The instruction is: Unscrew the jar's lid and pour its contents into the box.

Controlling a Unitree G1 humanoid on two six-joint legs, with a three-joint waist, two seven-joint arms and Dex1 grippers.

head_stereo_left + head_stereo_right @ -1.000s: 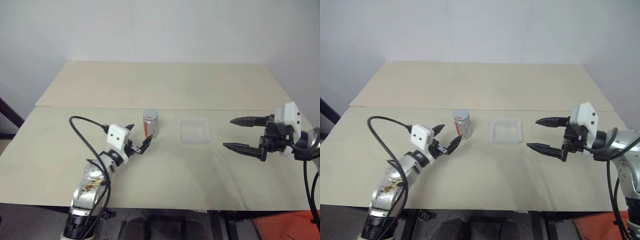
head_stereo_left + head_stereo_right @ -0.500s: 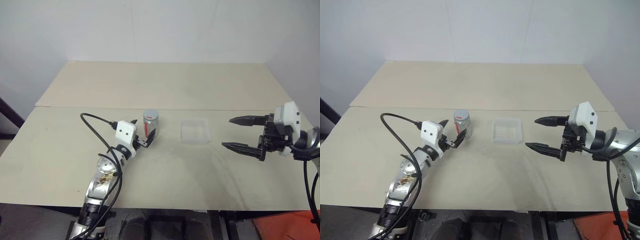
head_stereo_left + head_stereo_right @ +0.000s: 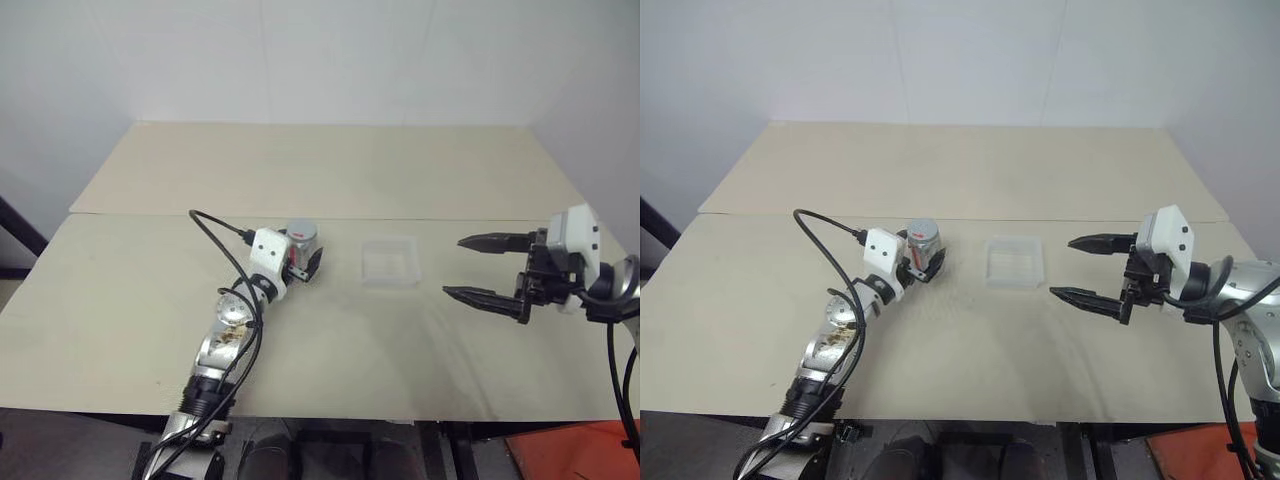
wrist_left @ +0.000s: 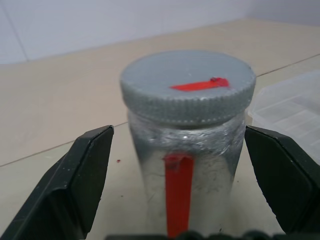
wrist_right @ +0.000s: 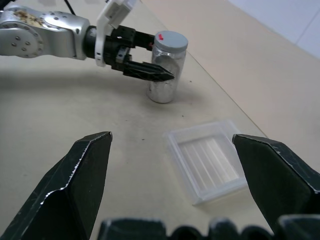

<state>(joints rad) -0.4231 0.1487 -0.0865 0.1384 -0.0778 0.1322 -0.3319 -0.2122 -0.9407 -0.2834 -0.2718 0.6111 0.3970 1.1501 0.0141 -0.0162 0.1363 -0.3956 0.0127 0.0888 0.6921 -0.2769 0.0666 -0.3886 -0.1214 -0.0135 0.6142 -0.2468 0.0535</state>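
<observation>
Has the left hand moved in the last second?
Yes. The left hand has moved forward to the jar, its open fingers now on either side of it.

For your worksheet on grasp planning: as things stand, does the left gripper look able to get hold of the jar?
Probably yes. The left gripper is open with one finger on each side of the jar, not yet touching it, and nothing lies between them.

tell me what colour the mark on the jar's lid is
Red, a short strip on the grey lid; clearest in the left wrist view.
</observation>
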